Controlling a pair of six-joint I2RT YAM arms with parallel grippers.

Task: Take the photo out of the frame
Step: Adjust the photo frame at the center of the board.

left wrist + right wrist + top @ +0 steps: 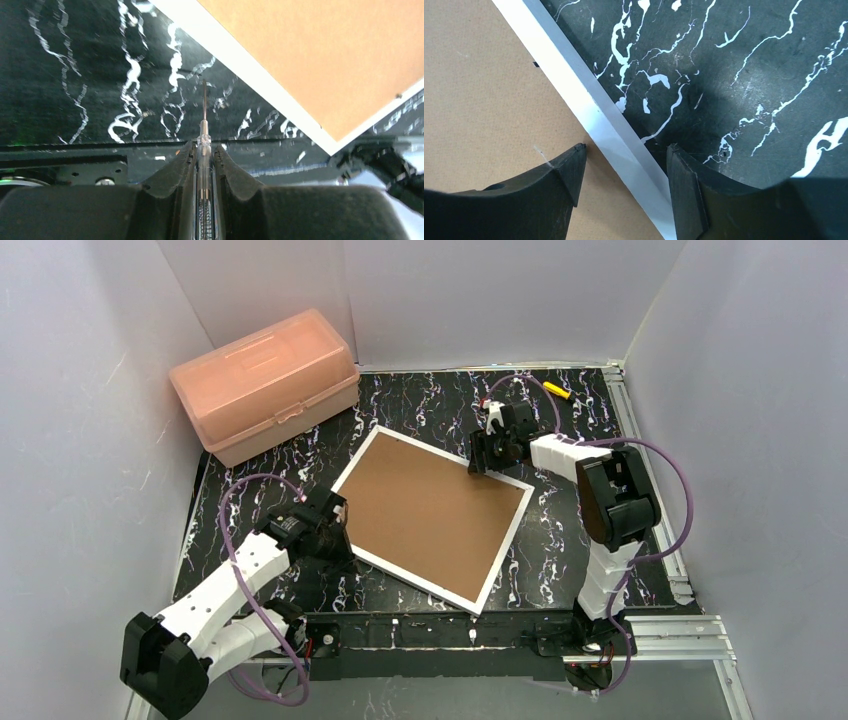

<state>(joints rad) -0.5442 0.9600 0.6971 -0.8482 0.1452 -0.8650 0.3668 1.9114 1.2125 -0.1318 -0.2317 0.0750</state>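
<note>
The frame (430,515) lies face down on the black marbled table, its brown back (320,60) up inside a narrow white border. The photo is hidden under that backing. At the frame's left corner, my left gripper (335,525) is shut on a thin clear-handled screwdriver (204,125). Its metal tip points over the table, just short of the white border. My right gripper (480,465) is at the frame's far right edge. It is open (626,150) and straddles the white border (589,112), one finger over the brown back (484,90), the other over the table.
A pink plastic box (265,385) stands at the back left, close to the frame's far corner. A small yellow object (556,390) lies near the back wall. White walls enclose the table, and a metal rail (640,440) runs along its right side.
</note>
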